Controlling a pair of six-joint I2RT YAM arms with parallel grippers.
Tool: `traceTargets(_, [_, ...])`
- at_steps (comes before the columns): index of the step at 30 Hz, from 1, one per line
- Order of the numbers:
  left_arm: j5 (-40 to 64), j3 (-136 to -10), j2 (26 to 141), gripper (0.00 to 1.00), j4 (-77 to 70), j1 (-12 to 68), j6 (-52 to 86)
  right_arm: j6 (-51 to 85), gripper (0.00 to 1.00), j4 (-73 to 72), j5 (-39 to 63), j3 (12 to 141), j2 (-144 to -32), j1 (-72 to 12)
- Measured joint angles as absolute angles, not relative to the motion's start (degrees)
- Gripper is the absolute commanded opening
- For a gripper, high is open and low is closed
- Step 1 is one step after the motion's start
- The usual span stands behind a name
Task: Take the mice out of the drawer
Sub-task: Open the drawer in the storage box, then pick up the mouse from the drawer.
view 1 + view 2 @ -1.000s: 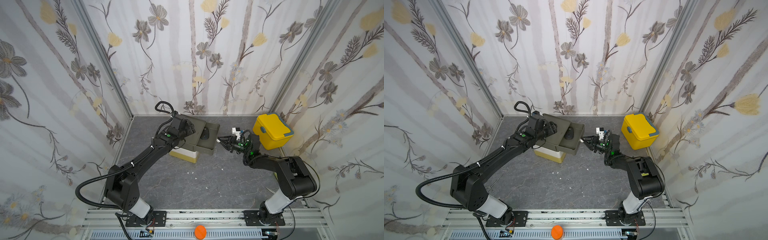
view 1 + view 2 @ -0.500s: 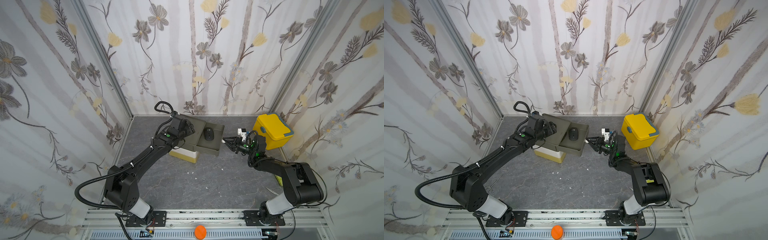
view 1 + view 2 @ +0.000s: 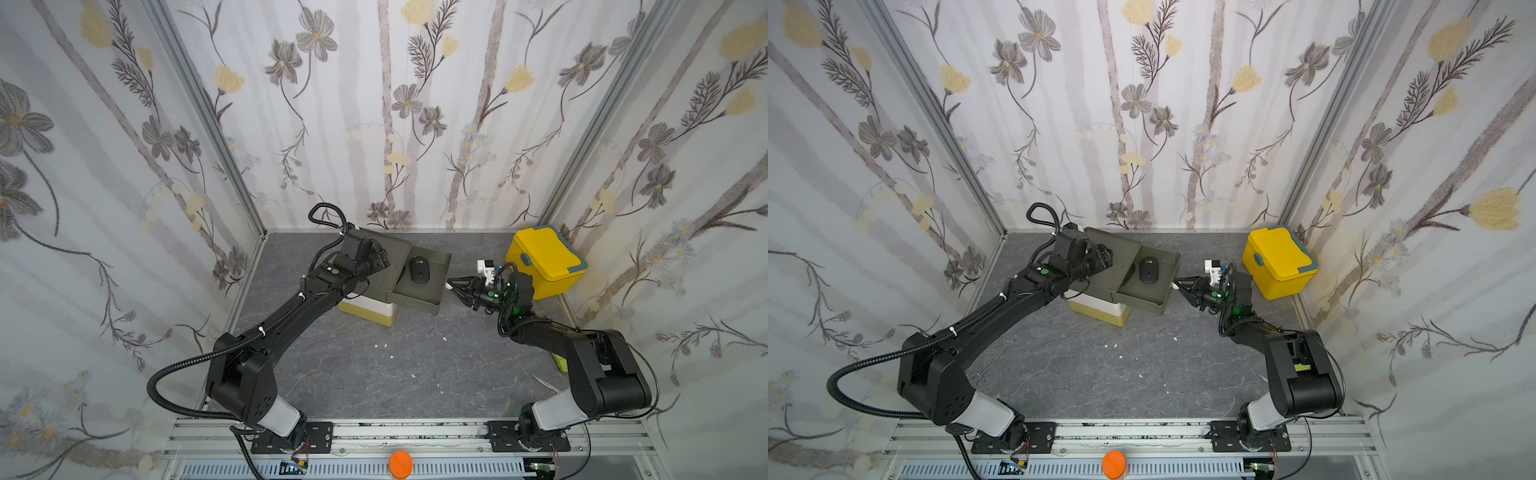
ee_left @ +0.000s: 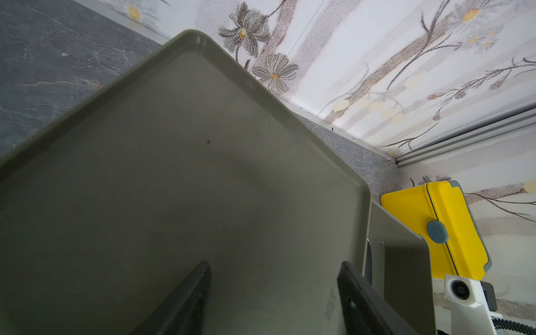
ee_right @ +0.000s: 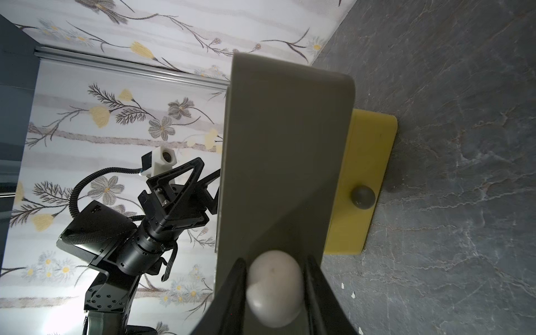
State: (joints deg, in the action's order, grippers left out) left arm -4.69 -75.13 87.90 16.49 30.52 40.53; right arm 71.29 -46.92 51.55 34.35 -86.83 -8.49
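Both top views, mouse: one black mouse (image 3: pixel 418 270) (image 3: pixel 1148 271) lies in the pulled-out top drawer (image 3: pixel 419 306); no other mice are in sight.
Both top views, arms: the left gripper (image 3: pixel 376 258) leans down onto the box top (image 3: pixel 397 249); the right gripper (image 3: pixel 452 286) reaches in level at the drawer front.
Left wrist: fingers (image 4: pixel 188 298) spread flat over the box top, grasping nothing.
Right wrist: fingers (image 5: pixel 235 293) flank the pale knob (image 5: pixel 274 290); whether they pinch it is unclear.
Handling: the mouse looks light, hard-shelled and slick; a pinch from above across its narrow sides seems surest.
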Motion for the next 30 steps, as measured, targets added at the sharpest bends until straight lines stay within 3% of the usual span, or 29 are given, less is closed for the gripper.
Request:
traceTargets(7, [-4.23,-75.13,87.35,0.74,17.19,30.55,40.53,67.79,0.51,-40.32,50.06,35.55,-83.29,-7.81])
traceTargets(10, [-3.60,-75.16,86.65,0.75,17.56,30.52,40.69,65.10,0.62,-35.73,49.12,37.52,-81.38,-7.25])
traceTargets(16, [-2.68,-75.26,83.94,0.76,17.69,30.76,40.71,55.99,0.74,-16.91,42.87,45.69,-76.42,-5.69])
traceTargets(22, [-1.34,-73.91,80.07,0.77,16.95,31.94,40.97,45.91,0.77,-1.26,33.52,56.55,-74.85,-8.67])
traceTargets(30, [-1.34,-68.86,74.17,0.77,17.63,33.47,42.02,35.16,0.79,12.93,16.45,71.00,-80.23,-22.26])
